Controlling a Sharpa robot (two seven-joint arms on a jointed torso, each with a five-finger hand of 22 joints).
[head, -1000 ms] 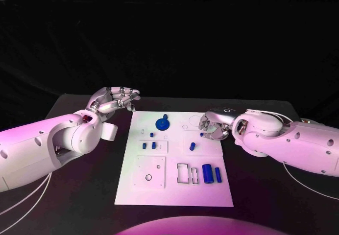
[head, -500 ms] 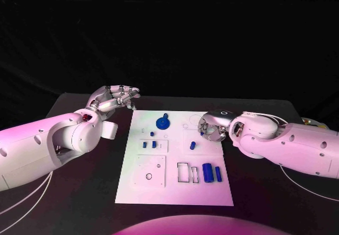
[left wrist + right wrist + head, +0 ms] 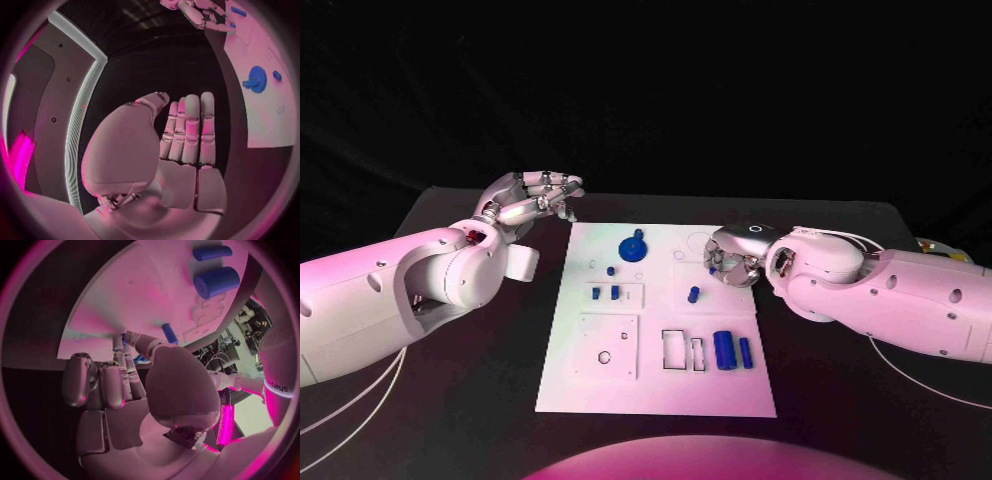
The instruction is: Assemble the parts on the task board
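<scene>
A: What has moved since a second ago?

B: Little. The right robot hand (image 3: 736,262) has crept slightly left and far along the right edge of the task board (image 3: 658,380); the left robot hand (image 3: 531,203) has barely stirred, and the blue pieces lie as they did.

A: How is the left one set?

B: It hovers off the board's far left corner, above the black counter (image 3: 473,400). The head view shows its fingers curled over, while its wrist view shows the fingers (image 3: 190,131) straight and pressed side by side; I see nothing in it, but I cannot tell whether it counts as wide or narrow.

A: And the right?

B: Over the board's right side, fingers (image 3: 106,382) bent toward the plate. A small blue peg (image 3: 169,333) lies just past the fingertips in the wrist view. Whether it is pinched or merely beside them, I cannot tell.

A: Where are the parts?

B: On the white board: a blue gear (image 3: 633,248) at the far middle, small pegs (image 3: 604,294) left of centre, one peg (image 3: 694,296) right of centre, and a thick blue cylinder (image 3: 724,351) with a thinner pin (image 3: 746,354) just to its right at the near right.
</scene>
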